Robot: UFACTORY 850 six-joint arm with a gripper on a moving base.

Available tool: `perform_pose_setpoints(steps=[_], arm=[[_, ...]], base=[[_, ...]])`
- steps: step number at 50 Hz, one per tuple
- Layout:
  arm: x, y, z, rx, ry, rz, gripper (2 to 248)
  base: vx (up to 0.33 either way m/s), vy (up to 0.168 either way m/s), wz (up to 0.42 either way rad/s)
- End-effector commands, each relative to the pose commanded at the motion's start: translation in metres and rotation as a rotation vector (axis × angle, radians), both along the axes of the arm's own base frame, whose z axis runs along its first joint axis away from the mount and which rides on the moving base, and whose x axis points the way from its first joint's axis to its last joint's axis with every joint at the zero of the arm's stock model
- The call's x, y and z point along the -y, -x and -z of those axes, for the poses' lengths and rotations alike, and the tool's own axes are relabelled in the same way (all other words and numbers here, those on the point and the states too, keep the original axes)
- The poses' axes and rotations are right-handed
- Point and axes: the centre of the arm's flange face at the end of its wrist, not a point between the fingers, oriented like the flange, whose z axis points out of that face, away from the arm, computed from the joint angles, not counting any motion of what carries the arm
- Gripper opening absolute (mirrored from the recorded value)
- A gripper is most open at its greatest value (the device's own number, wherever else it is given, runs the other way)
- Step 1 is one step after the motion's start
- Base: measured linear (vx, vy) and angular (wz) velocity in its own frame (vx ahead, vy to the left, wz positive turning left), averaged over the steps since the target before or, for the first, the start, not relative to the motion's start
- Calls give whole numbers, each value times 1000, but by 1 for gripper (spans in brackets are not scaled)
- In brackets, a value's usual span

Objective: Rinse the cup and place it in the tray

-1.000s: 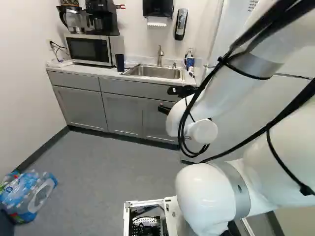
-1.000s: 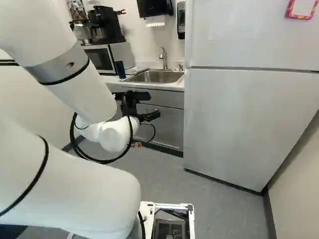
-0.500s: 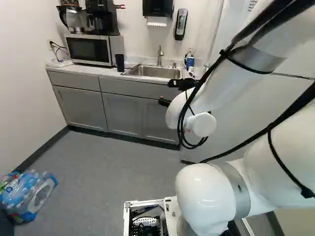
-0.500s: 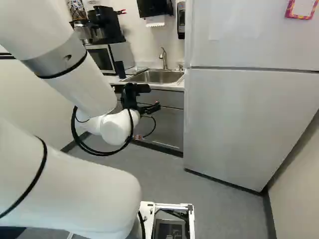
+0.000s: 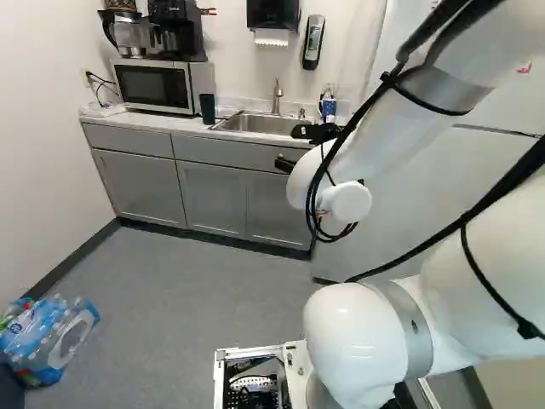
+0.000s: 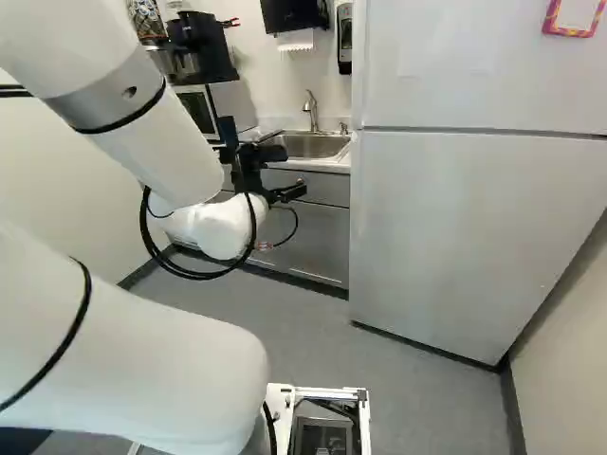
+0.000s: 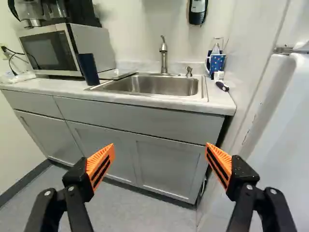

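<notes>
No text, label, brand, number or sign can be read in any view.

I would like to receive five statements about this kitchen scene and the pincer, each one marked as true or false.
1. The pincer is open, with nothing between its fingers. True.
2. The dark tumbler stands on the counter between the microwave and the sink. True.
3. The coffee maker is standing on the floor. False: the coffee maker is on top of the microwave.
4. A pack of bottles is on the floor. True.
5. The blue mug is lying in the sink. False: the blue mug is on the counter, beside the sink.
</notes>
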Motion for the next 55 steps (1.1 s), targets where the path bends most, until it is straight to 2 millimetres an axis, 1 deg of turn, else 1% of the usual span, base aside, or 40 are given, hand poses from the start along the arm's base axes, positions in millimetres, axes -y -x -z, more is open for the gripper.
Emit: perform_pose_setpoints(steps=[55], arm=[[0, -47, -57, 101, 1, -1, 247]], base=[[0, 0, 0]])
